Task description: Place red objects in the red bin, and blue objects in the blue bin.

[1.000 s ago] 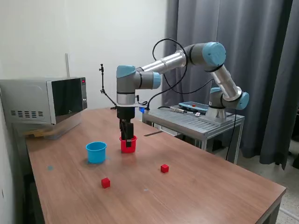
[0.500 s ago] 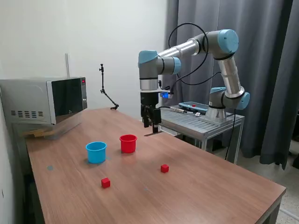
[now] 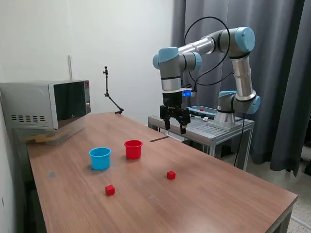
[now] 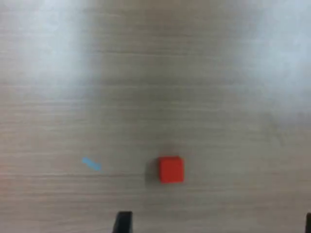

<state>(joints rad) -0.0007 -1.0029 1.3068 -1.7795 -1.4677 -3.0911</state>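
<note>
Gripper (image 3: 175, 127) high above table (image 3: 204, 194), fingers spread wide, holding nothing.
Two red cubes (image 3: 171, 175) (image 3: 110, 190) on table, well apart; red cup (image 3: 133, 149) beside blue cup (image 3: 100, 158).

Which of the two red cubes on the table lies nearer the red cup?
The red cube on the exterior view's right; the other red cube sits farther from the red cup.

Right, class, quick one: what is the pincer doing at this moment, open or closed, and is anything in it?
Pincer: open, fingers spread, holding nothing, up in the air above the table.
</note>
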